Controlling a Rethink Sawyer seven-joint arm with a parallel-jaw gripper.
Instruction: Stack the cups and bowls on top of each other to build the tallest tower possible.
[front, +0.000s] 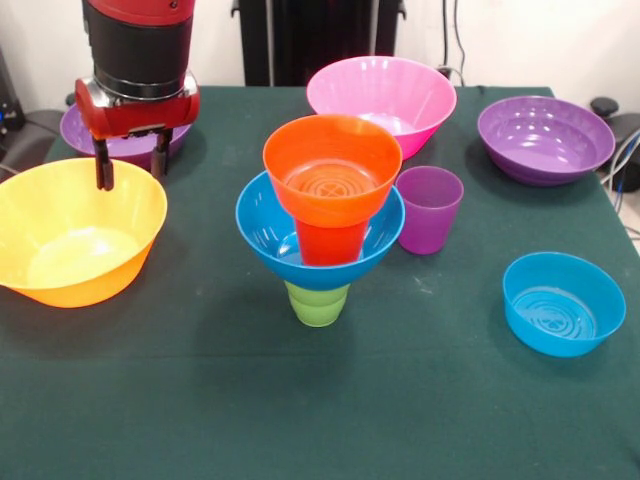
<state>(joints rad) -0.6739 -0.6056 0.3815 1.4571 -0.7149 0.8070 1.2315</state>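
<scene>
Your end effector (132, 158) hangs at far left with its fingers spread and holding nothing, over the far rim of the large yellow-orange bowl (75, 235). The tower (322, 225) stands mid-table: green cup (318, 303), medium blue bowl (270, 232), orange cup (330, 243), small orange bowl (332, 165). Just right of it you see the purple cup (429, 209). The pink bowl (381, 97) sits far behind, a purple bowl (545, 138) far right, and the small blue bowl (563, 302) near right.
</scene>
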